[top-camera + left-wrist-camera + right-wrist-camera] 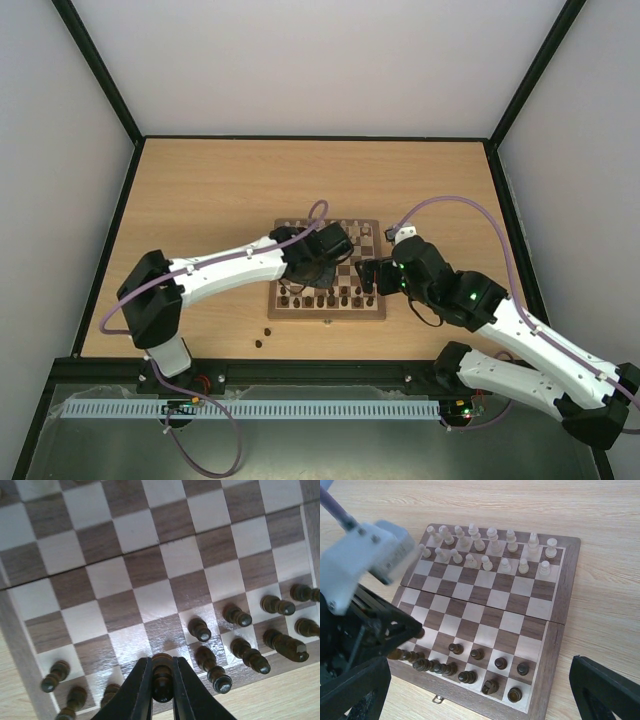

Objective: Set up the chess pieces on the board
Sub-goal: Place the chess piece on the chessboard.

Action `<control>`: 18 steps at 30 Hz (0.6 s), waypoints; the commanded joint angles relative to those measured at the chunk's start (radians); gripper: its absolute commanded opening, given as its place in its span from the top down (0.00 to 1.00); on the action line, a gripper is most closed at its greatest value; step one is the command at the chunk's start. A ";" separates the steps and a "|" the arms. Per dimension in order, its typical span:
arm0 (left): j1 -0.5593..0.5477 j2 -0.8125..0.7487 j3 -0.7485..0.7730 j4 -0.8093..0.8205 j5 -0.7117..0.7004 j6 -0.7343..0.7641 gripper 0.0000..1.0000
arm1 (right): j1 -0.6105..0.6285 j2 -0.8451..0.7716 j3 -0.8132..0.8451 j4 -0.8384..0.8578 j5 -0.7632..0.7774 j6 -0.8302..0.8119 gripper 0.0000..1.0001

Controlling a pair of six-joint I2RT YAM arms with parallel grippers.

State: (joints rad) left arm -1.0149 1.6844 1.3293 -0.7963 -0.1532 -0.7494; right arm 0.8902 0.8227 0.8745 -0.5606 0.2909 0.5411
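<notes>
Clamping, seemingly, dark piece [162, 681]: left tool [161, 664]

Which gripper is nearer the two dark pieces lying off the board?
Left. The left gripper is over the board's near-left rows, just beyond the pieces; the right gripper is at its right side.

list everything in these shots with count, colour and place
board: one, brown and cream chequered, mid table
clasp: one, metal, board's near edge
cream pieces: sixteen, cream, two far rows
dark pieces: many, dark brown, near rows
loose pieces: two, dark, on the table by the board's near-left corner
held piece: one, dark brown, over the near rows
table: one, pale wood
cables: two, purple, along the arms
left gripper: black, shut on held piece
right gripper: black, open, at the board's right
</notes>
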 commanded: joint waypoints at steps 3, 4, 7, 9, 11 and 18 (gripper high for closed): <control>-0.046 0.060 -0.020 0.026 0.017 -0.023 0.96 | -0.002 -0.019 0.019 -0.032 0.025 0.007 0.01; -0.048 0.066 -0.023 0.030 0.018 -0.023 0.96 | -0.002 -0.020 0.018 -0.033 0.024 0.007 0.01; -0.051 0.078 -0.029 0.035 0.016 -0.026 0.96 | -0.001 -0.020 0.019 -0.032 0.020 0.005 0.01; -0.051 0.083 -0.034 0.038 0.010 -0.028 0.96 | -0.001 -0.020 0.018 -0.032 0.017 0.005 0.01; -0.050 0.088 -0.040 0.044 0.009 -0.028 0.96 | -0.001 -0.022 0.015 -0.029 0.015 0.004 0.01; -0.049 0.117 -0.050 0.064 0.006 -0.024 0.96 | -0.001 -0.020 0.014 -0.026 0.009 0.000 0.01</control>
State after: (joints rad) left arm -1.0615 1.7710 1.2942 -0.7448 -0.1387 -0.7700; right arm 0.8902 0.8131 0.8745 -0.5667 0.2966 0.5419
